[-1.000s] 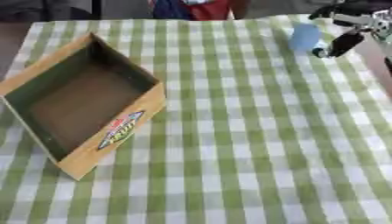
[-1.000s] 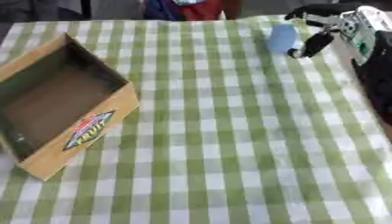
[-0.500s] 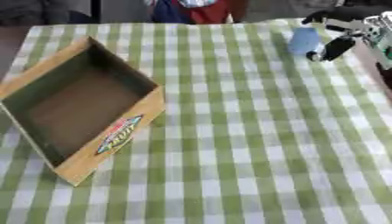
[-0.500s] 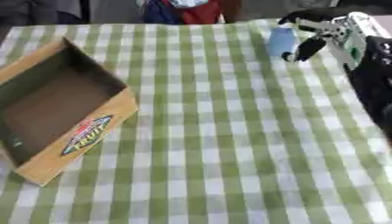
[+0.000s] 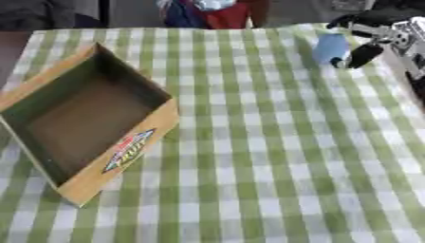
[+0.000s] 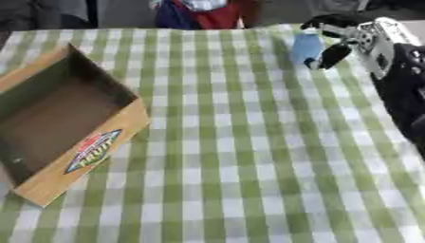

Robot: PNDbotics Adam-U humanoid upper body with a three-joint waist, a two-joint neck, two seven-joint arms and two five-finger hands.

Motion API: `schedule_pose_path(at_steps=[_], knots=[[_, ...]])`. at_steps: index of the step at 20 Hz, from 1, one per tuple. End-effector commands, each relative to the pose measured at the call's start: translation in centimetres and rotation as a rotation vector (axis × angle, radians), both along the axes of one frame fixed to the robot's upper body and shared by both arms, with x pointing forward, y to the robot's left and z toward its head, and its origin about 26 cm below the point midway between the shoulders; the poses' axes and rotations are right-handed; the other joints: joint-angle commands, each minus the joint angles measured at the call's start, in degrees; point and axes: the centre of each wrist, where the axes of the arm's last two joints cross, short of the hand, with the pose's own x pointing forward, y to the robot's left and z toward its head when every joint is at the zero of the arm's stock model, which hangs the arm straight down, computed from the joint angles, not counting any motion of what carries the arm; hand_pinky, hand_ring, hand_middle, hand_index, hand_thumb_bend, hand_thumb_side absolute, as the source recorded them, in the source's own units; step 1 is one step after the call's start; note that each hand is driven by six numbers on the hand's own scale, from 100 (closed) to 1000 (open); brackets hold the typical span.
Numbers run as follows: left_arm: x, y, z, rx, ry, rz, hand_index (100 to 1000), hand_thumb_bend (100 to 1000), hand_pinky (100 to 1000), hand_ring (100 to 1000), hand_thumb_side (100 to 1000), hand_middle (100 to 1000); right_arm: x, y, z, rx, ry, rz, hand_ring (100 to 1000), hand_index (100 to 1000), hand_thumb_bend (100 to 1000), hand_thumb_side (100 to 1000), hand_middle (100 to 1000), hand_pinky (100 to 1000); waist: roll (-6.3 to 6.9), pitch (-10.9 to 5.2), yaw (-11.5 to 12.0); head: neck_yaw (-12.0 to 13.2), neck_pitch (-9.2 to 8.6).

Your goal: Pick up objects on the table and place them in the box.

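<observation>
We found the box (image 5: 79,124) at near left holding nothing, so no placement was done. The right hand (image 6: 348,40) had its fingers open beside a pale blue object (image 6: 305,46) at far right, apparently not yet lifted.

Open checked desk (image 5: 274,142) is lying between the cardboard box (image 5: 83,118) at the left and the right hand (image 6: 357,35) by the pale blue object (image 5: 330,46); nothing is blocking the box's open top.

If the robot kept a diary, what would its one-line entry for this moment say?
right hand: fingers open beside blue object, far right of table | box: empty, at left | left hand: out of view
</observation>
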Motion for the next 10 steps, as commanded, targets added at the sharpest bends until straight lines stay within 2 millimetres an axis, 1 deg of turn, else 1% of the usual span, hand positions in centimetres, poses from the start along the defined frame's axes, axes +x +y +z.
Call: schedule_pose_path(at_steps=[1,4,5,6,8,9,10], knots=[[-0.26,-0.09,0.87,0.005,-0.039,-0.005,782,100,662,547,658,603,-1.21,-1.52,2.13,-0.026,-0.044,-0.038,997,1000,241,217,1000,882,-0.16,-0.85,0.1,-0.4,-1.11],[-0.26,-0.1,0.88,0.005,-0.039,-0.006,782,100,662,547,658,603,-1.31,-1.75,1.91,-0.026,-0.044,-0.044,995,986,230,215,1000,882,-0.19,-0.75,0.2,-0.7,-1.28],[-0.26,-0.1,0.87,0.004,-0.039,-0.006,781,100,662,547,658,603,-1.33,-1.8,1.83,-0.027,-0.043,-0.045,995,963,226,214,1000,882,-0.21,-0.72,0.2,-0.7,-1.35],[-0.26,-0.1,0.85,0.003,-0.038,-0.006,781,100,662,547,658,603,-1.34,-1.85,1.75,-0.027,-0.043,-0.046,995,959,225,214,1000,882,-0.23,-0.69,0.1,-0.7,-1.38],[-0.26,-0.11,0.84,0.004,-0.038,-0.006,782,100,662,547,658,603,-1.38,-1.96,1.62,-0.027,-0.043,-0.05,992,920,214,211,1000,880,-0.21,-0.68,0.1,-0.7,-1.43],[-0.26,-0.11,0.84,0.005,-0.038,-0.006,782,100,662,547,660,603,-1.4,-2.02,1.57,-0.026,-0.043,-0.052,991,867,204,204,1000,878,-0.17,-0.68,0.0,-0.8,-1.44],[-0.27,-0.1,0.83,0.004,-0.038,-0.005,782,100,662,547,658,603,-1.42,-2.05,1.54,-0.026,-0.046,-0.052,990,853,201,204,1000,877,-0.13,-0.69,-0.1,-0.8,-1.46]])
